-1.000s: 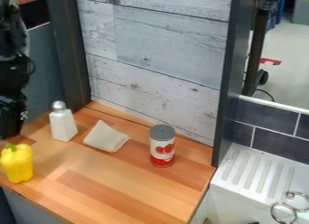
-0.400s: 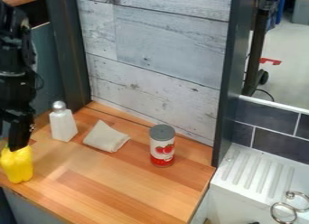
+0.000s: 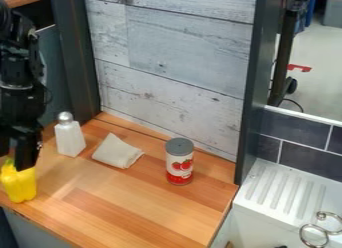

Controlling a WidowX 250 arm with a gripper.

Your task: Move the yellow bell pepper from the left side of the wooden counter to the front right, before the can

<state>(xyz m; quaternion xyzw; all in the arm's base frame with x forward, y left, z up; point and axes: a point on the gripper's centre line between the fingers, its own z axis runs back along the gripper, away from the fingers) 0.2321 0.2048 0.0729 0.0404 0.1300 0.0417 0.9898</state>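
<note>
The yellow pepper (image 3: 20, 185) stands at lower left, upright on its broad base, under my wide-spread, empty tool (image 3: 14, 161). The white bottle (image 3: 69, 139), cloth (image 3: 116, 153) and can (image 3: 179, 163), further right towards centre, sit apart, leaving my fingers room.

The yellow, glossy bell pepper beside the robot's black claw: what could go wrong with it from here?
The yellow, glossy bell pepper stands near the front edge of the wooden counter, so a bump from the black two-finger claw just above might tip it over that edge. Its smooth, rounded sides could also slip if pinched off-centre. The slim white bottle with a silver top stands close by and might topple if the claw swung sideways.
</note>
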